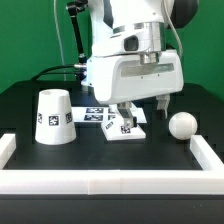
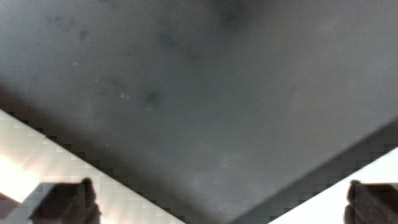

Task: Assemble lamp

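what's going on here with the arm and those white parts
The robot's tool hangs low over the table, open and holding nothing. The lamp parts lie apart: the shade stands on the exterior view's left, the base sits by the tool, the bulb lies on that view's right. Nothing is joined yet.

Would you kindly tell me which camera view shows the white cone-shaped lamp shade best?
The exterior view: the white plastic truncated-cone shade stands whole and unobstructed on the black table, wide end down, its square tag facing the camera. The wrist view shows none of it, mainly bare dark tabletop.
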You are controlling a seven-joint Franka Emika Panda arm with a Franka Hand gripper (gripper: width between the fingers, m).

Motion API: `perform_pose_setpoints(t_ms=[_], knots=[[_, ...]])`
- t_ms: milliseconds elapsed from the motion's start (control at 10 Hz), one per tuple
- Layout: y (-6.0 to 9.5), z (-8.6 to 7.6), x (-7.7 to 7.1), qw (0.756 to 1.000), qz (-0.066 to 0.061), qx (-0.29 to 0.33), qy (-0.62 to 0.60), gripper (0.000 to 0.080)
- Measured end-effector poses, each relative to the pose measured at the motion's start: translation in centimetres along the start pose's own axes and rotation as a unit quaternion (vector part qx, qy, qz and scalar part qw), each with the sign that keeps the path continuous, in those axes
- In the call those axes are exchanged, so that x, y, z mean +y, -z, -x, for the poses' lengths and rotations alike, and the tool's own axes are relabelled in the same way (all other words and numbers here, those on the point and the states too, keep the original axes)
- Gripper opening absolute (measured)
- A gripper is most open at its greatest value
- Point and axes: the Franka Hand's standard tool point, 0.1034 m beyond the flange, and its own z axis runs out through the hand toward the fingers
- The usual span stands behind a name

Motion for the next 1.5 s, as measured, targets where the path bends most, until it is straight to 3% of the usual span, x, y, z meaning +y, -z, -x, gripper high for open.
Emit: perform_pose_setpoints(t_ms=[800,1100,1200,1300,1500], knots=[[0.0,0.1,0.0,1.0,0.0,-0.001,-0.002,0.07],[2.5,2.8,-1.7,0.995,0.003,-0.018,-0.096,0.07],[3.4,3.4,-2.1,0.985,-0.007,-0.034,-0.171,0.07],[4.2,3.6,-2.0,0.977,-0.009,-0.038,-0.209,0.07],[4.0,3.5,-2.2,0.961,-0.01,-0.037,-0.276,0.07]])
